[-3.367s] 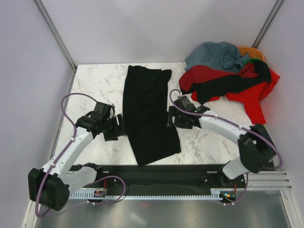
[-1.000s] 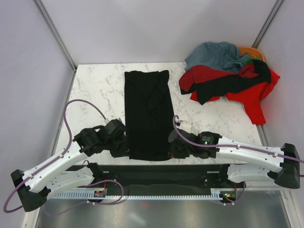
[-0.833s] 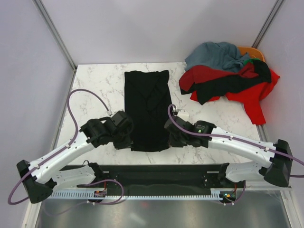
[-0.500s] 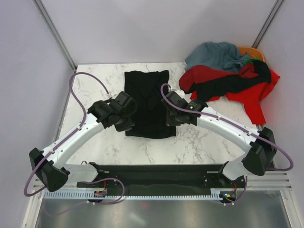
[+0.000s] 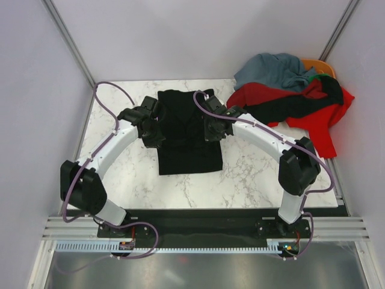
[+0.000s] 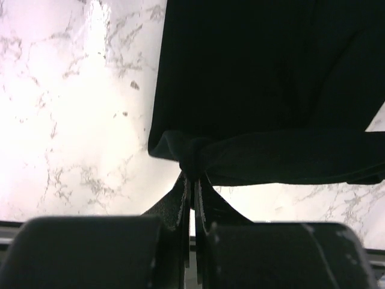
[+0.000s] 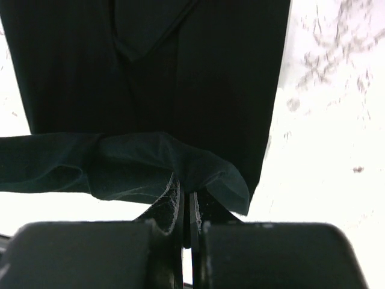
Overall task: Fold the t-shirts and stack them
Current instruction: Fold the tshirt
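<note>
A plain black t-shirt (image 5: pixel 187 135) lies lengthwise on the marble table, its near part doubled back over the far part. My left gripper (image 5: pixel 154 127) is shut on the lifted hem at the shirt's left edge, and the pinched cloth (image 6: pixel 194 161) bunches right at its fingertips. My right gripper (image 5: pixel 212 129) is shut on the same hem at the right edge; there the folded hem (image 7: pixel 180 165) droops over the jaws. Below both grips the black t-shirt (image 7: pixel 150 66) spreads flat. The other t-shirts (image 5: pixel 292 102) sit in a heap at the back right.
The heap holds a grey-blue shirt (image 5: pixel 274 69), red (image 5: pixel 322 129), black and a bit of green cloth, over an orange item (image 5: pixel 319 65) at the corner. Bare marble table (image 5: pixel 120 174) surrounds the shirt. Grey walls close in the left, back and right.
Both grippers have carried the shirt's near hem from the table's front edge toward the far end, folding the shirt partly over. The heap has not moved.
</note>
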Action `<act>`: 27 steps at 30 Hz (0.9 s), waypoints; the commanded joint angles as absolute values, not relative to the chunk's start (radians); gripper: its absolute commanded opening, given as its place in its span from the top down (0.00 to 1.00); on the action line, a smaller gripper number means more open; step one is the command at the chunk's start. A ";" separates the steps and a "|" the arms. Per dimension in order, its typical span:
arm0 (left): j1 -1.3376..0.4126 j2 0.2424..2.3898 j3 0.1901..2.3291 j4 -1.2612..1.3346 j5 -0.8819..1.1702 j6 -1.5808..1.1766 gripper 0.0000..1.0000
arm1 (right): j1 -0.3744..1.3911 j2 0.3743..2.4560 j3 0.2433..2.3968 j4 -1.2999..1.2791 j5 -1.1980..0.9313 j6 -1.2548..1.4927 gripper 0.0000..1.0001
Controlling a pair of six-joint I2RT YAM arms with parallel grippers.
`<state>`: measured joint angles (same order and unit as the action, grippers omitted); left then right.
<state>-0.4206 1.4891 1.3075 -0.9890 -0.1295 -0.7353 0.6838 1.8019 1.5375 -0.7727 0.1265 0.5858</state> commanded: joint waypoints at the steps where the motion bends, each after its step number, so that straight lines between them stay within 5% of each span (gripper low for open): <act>1: -0.373 1.549 1.370 -0.950 -0.132 -0.643 0.98 | 0.650 1.856 1.614 -0.772 0.137 0.526 1.00; 9: -0.302 1.776 1.494 -0.911 -0.078 -0.611 0.95 | 0.585 2.023 1.736 -0.759 0.103 0.511 0.96; 10: -0.284 1.805 1.521 -0.910 -0.068 -0.614 0.89 | 0.575 2.043 1.753 -0.759 0.100 0.512 0.88; 11: -0.272 1.830 1.537 -0.907 -0.055 -0.614 0.87 | 0.552 2.089 1.778 -0.761 0.092 0.512 0.59; 12: -0.258 1.856 1.558 -0.905 -0.025 -0.615 0.84 | 0.539 2.117 1.811 -0.759 0.083 0.508 0.49; 15: -0.195 2.003 1.702 -0.919 0.059 -0.615 0.56 | 0.471 2.276 2.158 -0.854 0.035 0.500 0.30; 16: -0.157 2.069 1.811 -0.957 0.087 -0.642 0.37 | 0.457 2.319 2.256 -0.891 0.025 0.500 0.27; 19: -0.130 2.158 2.066 -1.009 0.239 -0.620 0.30 | 0.419 2.427 2.572 -1.044 0.005 0.529 0.23; 22: -0.137 2.191 2.235 -1.087 0.241 -0.592 0.28 | 0.437 2.251 2.310 -0.942 0.003 0.543 0.23; 27: -0.143 1.978 1.928 -1.036 0.209 -0.578 0.32 | 0.483 1.904 1.684 -0.590 -0.086 0.546 0.24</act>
